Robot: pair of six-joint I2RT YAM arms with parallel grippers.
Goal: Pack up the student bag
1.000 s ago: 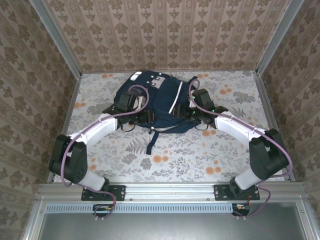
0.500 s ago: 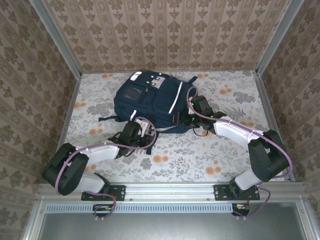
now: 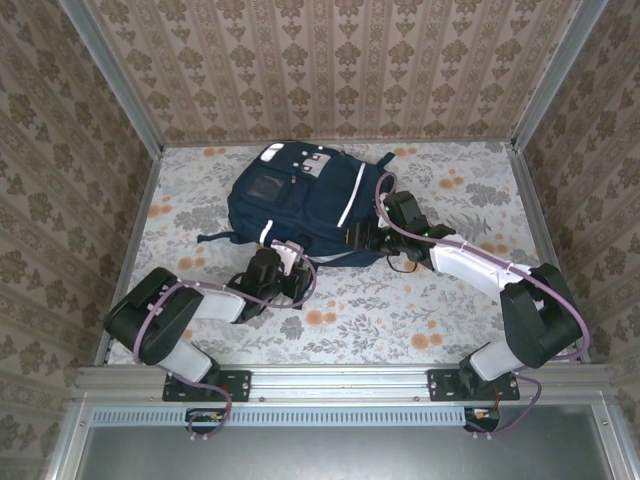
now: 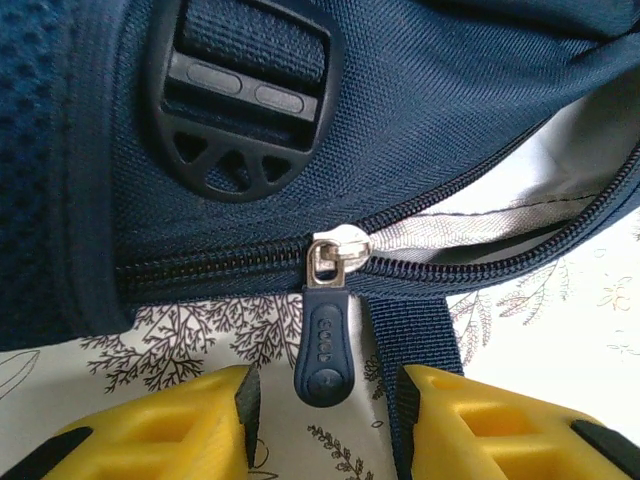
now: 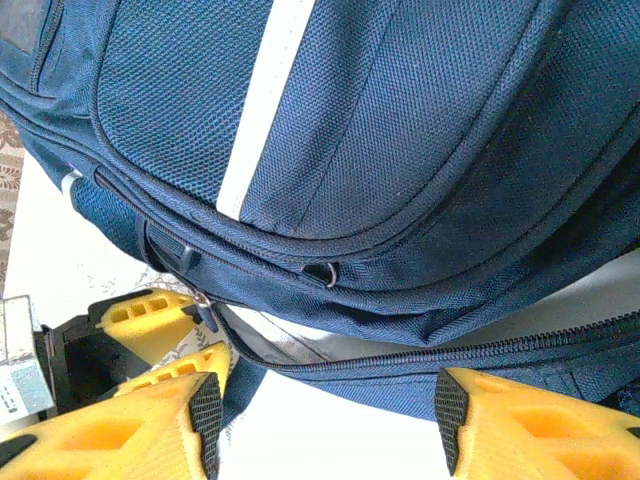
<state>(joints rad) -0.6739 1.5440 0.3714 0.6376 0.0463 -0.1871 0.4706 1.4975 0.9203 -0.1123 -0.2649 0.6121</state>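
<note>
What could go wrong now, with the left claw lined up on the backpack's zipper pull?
1. The left claw stands open around the zipper pull, and a webbing strap lies right beside it. Closing could pinch the strap too.
2. The right claw is open, not gripping the student bag, so tugging the zip may drag the whole bag along.

We count one student bag (image 3: pixel 300 195) on one table (image 3: pixel 450 300), with two grippers at its near side: the left gripper (image 4: pixel 322 420) and the right gripper (image 5: pixel 325 425). On the bag's near edge we make out one zipper pull (image 4: pixel 325 345) and one black buckle (image 4: pixel 240 110).
</note>
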